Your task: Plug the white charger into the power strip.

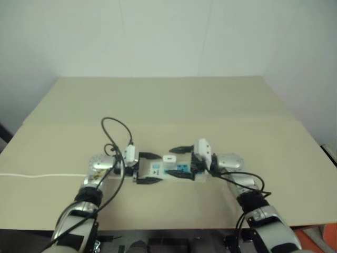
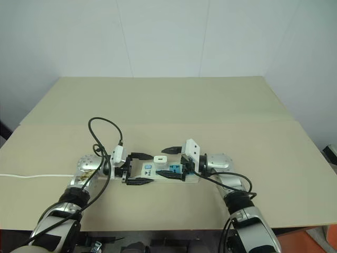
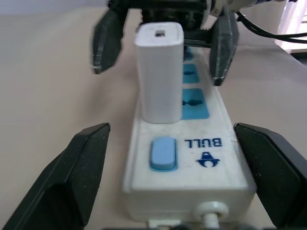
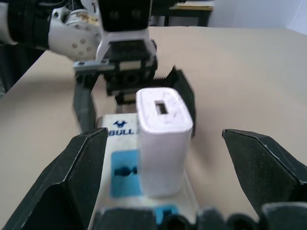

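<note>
2 claws, left claw (image 1: 149, 168) and right claw (image 1: 180, 161), gape wide, gripping nothing, flanking the white charger (image 1: 169, 158) standing upright in the power strip (image 1: 171, 171) on the worktop (image 1: 174, 105).

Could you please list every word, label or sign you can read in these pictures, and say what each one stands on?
"BULL", in blue beside a small blue logo, on the power strip at its switch end, next to the blue switch; it reads upside down in the left wrist view.
"BULL", the same print, partly hidden behind the white charger in the right wrist view.
The charger carries no text.
In the head views the strip's print is too small to read.
</note>
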